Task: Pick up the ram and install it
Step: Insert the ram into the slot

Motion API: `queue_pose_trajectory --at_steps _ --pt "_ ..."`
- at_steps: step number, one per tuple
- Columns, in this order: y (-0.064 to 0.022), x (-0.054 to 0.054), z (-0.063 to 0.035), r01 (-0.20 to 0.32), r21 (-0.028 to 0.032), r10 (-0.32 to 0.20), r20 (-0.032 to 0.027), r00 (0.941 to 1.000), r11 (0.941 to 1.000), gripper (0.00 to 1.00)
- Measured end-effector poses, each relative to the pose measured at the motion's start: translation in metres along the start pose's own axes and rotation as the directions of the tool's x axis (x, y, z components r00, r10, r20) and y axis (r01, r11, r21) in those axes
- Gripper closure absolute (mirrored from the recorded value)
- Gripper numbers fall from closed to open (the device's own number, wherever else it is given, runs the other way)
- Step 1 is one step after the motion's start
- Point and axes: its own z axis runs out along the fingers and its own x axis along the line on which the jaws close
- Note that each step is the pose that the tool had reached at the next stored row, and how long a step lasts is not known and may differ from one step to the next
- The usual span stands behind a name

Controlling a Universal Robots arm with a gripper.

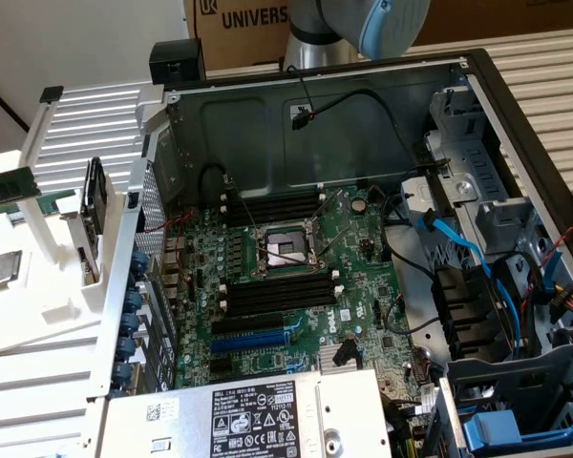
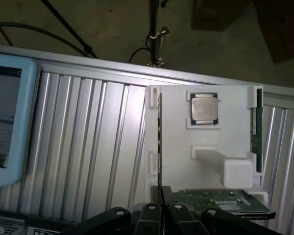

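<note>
Exterior view: the case [image 1: 239, 124] lies open, its black memory slots [image 1: 272, 291] look bare, and the carton [image 1: 244, 24] behind reads "UNIVERS".

Wrist view: I'm at the pick-up stage. The gripper [image 2: 161, 195] holds the ram [image 2: 159, 142] on edge, raised above the white holder [image 2: 179, 147] near the processor [image 2: 204, 108]. The gripper is closed. A clean grab needed it square to that thin edge.

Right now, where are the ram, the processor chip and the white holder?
ram [image 2: 210, 197]: wrist view, on its green board face.
processor chip [image 2: 204, 108]: wrist view, middle of its silver lid.
white holder [image 2: 176, 142]: wrist view, a bare flat part.
</note>
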Motion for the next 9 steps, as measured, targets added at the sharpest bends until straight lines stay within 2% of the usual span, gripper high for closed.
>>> queue_pose_trajectory --at_steps 9 --pt "-0.0181 0.003 -0.0170 0.000 0.0052 0.000 0.0035 1.0000 1.0000 0.88"
